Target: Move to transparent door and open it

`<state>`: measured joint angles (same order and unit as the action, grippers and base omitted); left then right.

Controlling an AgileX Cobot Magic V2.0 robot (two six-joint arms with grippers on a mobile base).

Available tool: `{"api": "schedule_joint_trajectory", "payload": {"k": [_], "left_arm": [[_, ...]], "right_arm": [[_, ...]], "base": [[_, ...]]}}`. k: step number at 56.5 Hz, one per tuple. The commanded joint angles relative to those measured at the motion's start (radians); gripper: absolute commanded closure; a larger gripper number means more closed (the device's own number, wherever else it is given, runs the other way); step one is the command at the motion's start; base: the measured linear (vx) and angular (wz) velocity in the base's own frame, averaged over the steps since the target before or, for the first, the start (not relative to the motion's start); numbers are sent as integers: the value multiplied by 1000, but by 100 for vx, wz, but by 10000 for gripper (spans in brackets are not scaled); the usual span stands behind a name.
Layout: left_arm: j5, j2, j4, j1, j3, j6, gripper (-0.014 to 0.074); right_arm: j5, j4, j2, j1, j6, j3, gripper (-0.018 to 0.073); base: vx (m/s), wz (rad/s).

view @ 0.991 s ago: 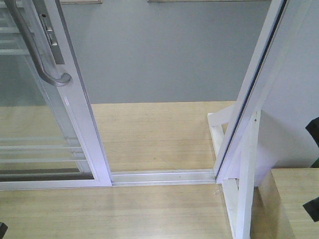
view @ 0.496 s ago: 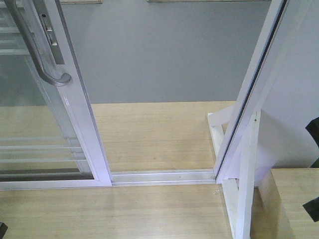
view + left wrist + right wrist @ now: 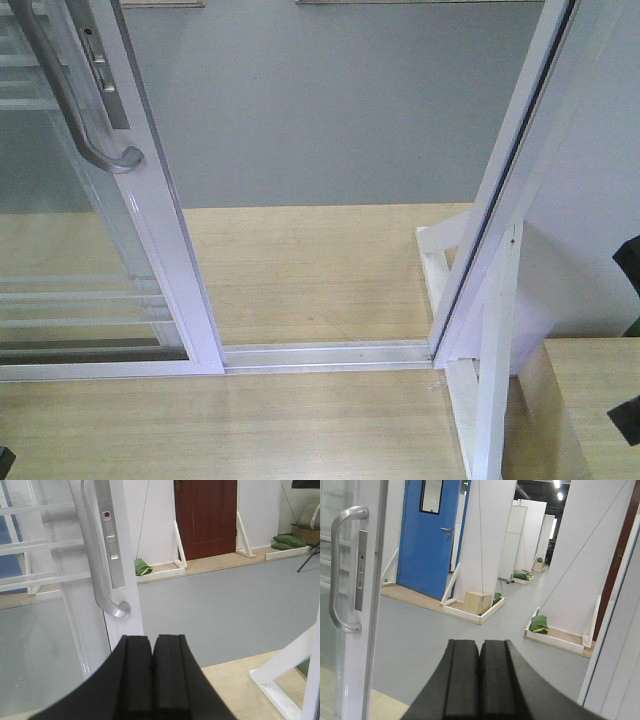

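Note:
The transparent door (image 3: 165,240) stands at the left of the front view, a glass panel in a white frame with thin white bars. Its curved grey handle (image 3: 75,105) and lock plate (image 3: 103,70) sit at the top left. A wide gap lies between the door's edge and the white jamb (image 3: 510,190) on the right. In the left wrist view my left gripper (image 3: 152,647) is shut on nothing, just below and right of the handle (image 3: 97,560). My right gripper (image 3: 479,650) is shut and empty, with the handle (image 3: 339,570) far to its left.
A metal floor track (image 3: 330,355) crosses the wooden threshold, with grey floor (image 3: 330,110) beyond. White braces (image 3: 490,390) and a wooden box (image 3: 590,410) stand at the lower right. Farther off are a red door (image 3: 206,517), a blue door (image 3: 427,540) and green bags (image 3: 539,624).

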<state>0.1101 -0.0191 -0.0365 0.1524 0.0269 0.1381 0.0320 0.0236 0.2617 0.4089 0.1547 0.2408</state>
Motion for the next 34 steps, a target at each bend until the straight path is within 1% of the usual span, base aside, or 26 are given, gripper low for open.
{"api": "schedule_joint_trajectory", "payload": {"k": [1,34], "left_arm": [[-91,-6,-3,6,-19,-8,594],[-91,-6,-3,6,-19,-8,594]], "right_arm": [[86,2,8,-4,7,29,564],[86,2,8,-4,7,29,564]], "base": [[0,0],[0,0]]}}
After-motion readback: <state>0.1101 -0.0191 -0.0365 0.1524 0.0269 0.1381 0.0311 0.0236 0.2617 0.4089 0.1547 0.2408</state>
